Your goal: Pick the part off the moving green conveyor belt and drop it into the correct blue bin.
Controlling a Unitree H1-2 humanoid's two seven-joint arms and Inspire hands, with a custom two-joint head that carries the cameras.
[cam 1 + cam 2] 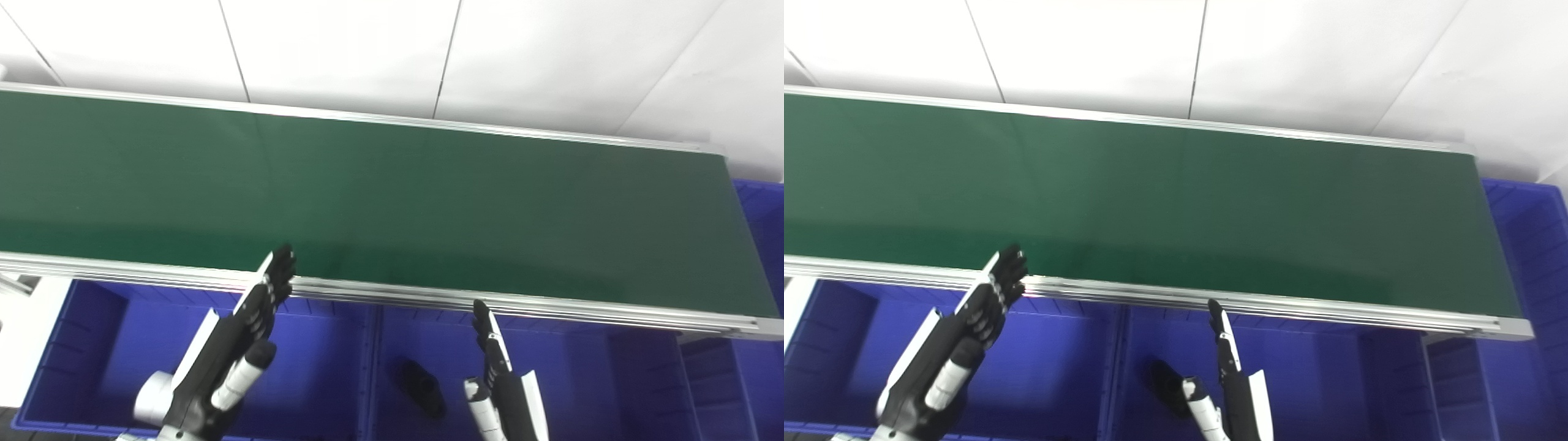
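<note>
The green conveyor belt (pixel 392 202) runs across the view and carries no part that I can see. A black part (pixel 421 386) lies on the floor of the middle blue bin (pixel 582 380). My left hand (pixel 245 331) is open and empty, fingers straight, its tips over the belt's near rail above the left blue bin (pixel 110 355). My right hand (pixel 496 373) is open and empty, fingers straight, hovering above the middle bin just right of the black part.
The belt's aluminium near rail (pixel 429 297) separates the belt from the bins. Another blue bin (pixel 765 214) stands past the belt's right end. A white panelled wall stands behind the belt.
</note>
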